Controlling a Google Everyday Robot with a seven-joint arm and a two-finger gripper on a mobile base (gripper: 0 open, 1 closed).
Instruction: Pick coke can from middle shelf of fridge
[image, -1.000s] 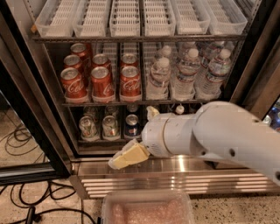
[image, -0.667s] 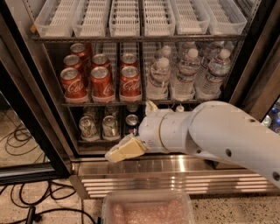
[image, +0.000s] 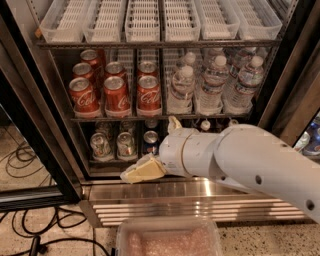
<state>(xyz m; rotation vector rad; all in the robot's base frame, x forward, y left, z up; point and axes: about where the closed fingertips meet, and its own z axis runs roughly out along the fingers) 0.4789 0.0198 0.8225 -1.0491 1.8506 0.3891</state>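
a red coke can (image: 149, 95) with white script and silver top, the dark wire middle shelf (image: 125, 119), green-and-silver cans (image: 100, 145), the black-framed fridge (image: 40, 125) with its steel louvred base, and the cream pincer (image: 142, 170) low before those cans on a white arm (image: 250, 155).

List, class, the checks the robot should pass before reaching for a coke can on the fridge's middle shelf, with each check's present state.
1. The fridge stands open, shelves exposed: ok.
2. A coke can stands upright at the front of the middle shelf: ok.
3. The pincer is level with that can: not ok; it sits lower, by the steel ledge.
4. The pincer carries nothing: ok.
5. The water bottles are clear of the can: ok, they stand to its right.
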